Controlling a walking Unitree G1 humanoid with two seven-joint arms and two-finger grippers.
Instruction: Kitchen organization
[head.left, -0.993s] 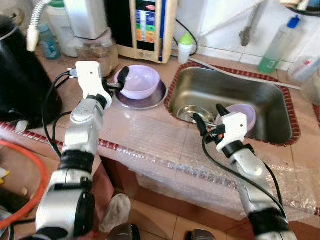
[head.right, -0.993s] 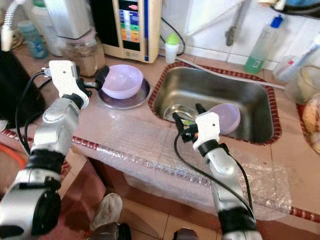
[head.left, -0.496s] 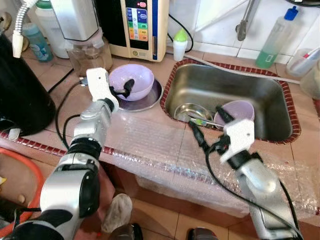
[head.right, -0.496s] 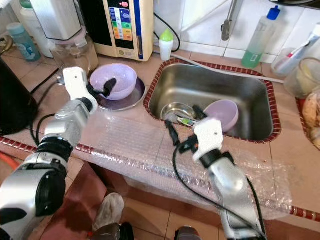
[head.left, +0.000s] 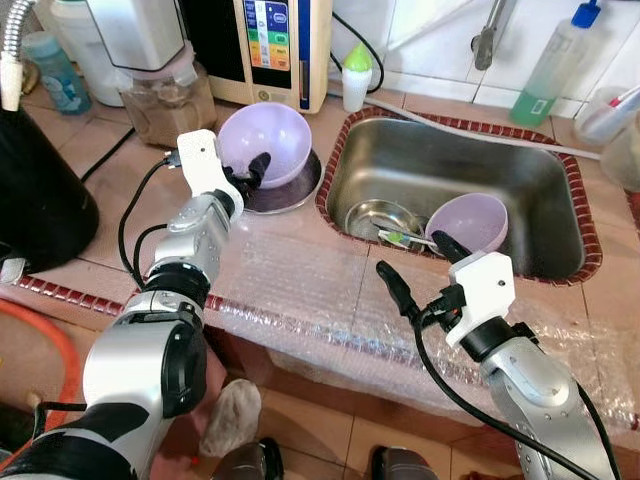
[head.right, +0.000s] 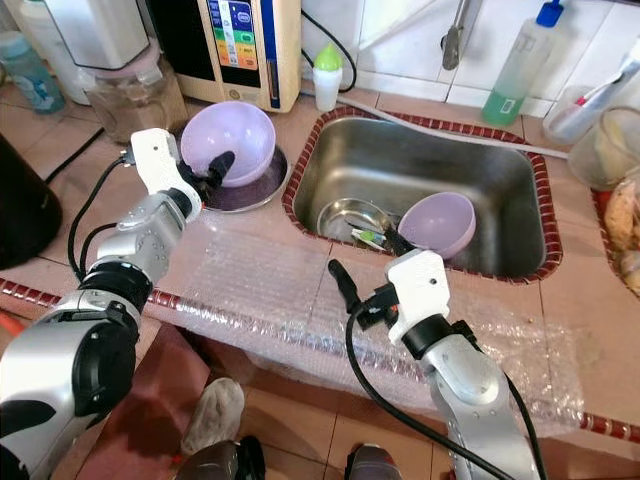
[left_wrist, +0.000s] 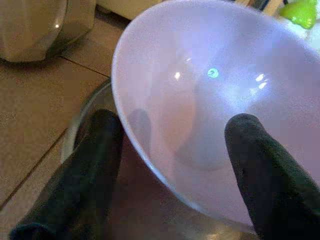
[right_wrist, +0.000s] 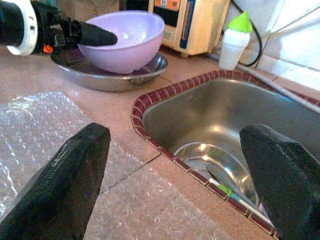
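A lavender bowl (head.left: 265, 135) rests on a steel plate (head.left: 300, 190) on the counter, left of the sink (head.left: 560, 215). My left gripper (head.left: 250, 172) is open and straddles the bowl's near rim, with one finger (left_wrist: 255, 165) inside the bowl and the other finger (left_wrist: 90, 170) outside, above the plate. A second lavender bowl (head.left: 468, 220) lies tilted in the sink beside a steel plate (head.left: 372, 217) and a green-tipped utensil (head.left: 400, 238). My right gripper (head.left: 415, 262) hangs open and holds nothing, over the bubble wrap (head.left: 300, 290) in front of the sink.
At the back stand a water unit (head.left: 270, 45), a blender jar (head.left: 165, 95), a small green-capped bottle (head.left: 355, 78) and a green soap bottle (head.left: 555, 65). A black pot (head.left: 40, 190) sits at the left. The counter's front edge is nearer to me than the grippers.
The camera has shifted. My right gripper has drawn back from over the sink to the bubble wrap at the counter's front. My left gripper has stayed at the bowl's rim, one finger now deeper inside.
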